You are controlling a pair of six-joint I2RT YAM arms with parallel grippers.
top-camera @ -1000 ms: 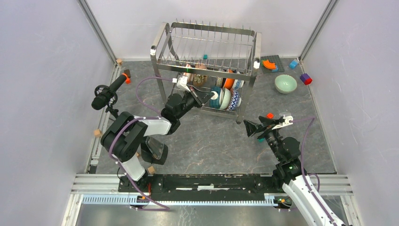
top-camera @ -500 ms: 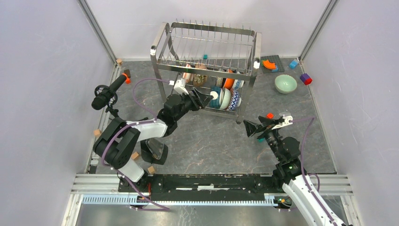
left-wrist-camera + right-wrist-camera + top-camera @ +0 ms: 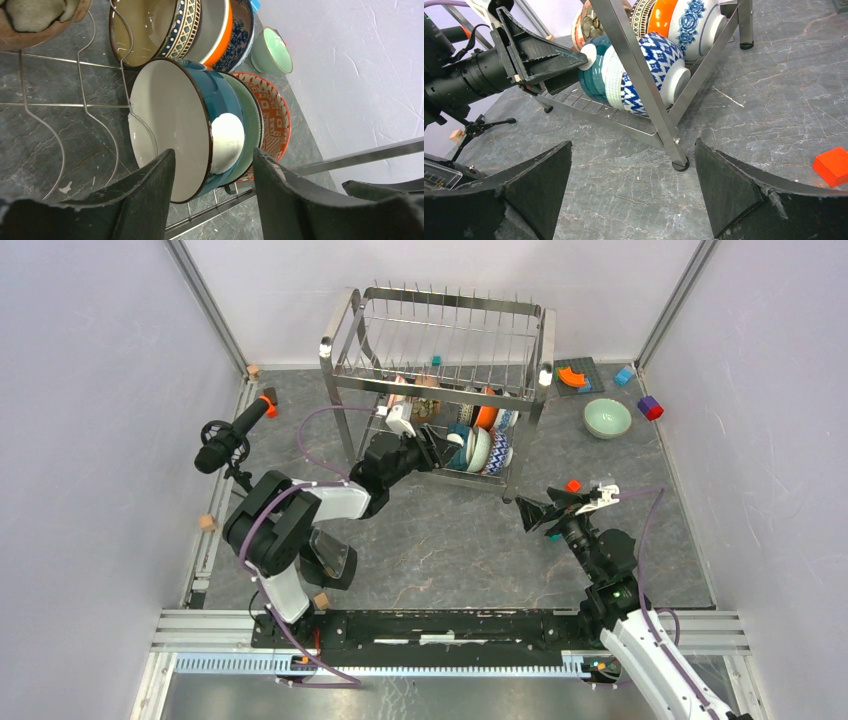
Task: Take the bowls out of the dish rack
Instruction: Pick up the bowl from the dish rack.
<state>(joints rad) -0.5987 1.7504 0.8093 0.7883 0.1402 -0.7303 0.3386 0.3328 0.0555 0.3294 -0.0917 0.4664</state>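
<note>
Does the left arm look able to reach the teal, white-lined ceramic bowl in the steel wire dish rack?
Probably yes: the open left hand straddles the teal ceramic bowl's rim, with nothing visibly in the way.

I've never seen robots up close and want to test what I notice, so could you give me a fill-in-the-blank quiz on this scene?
The left gripper reaches into the dish rack's ___ tier.
The nearest bowl, whose rim lies between its open jaws, is white inside and ___ outside.
The pale green bowl rests on the ___, right of the rack.
The right gripper, jaws open, holds ___.
Missing words: lower; teal; table; nothing.
</note>
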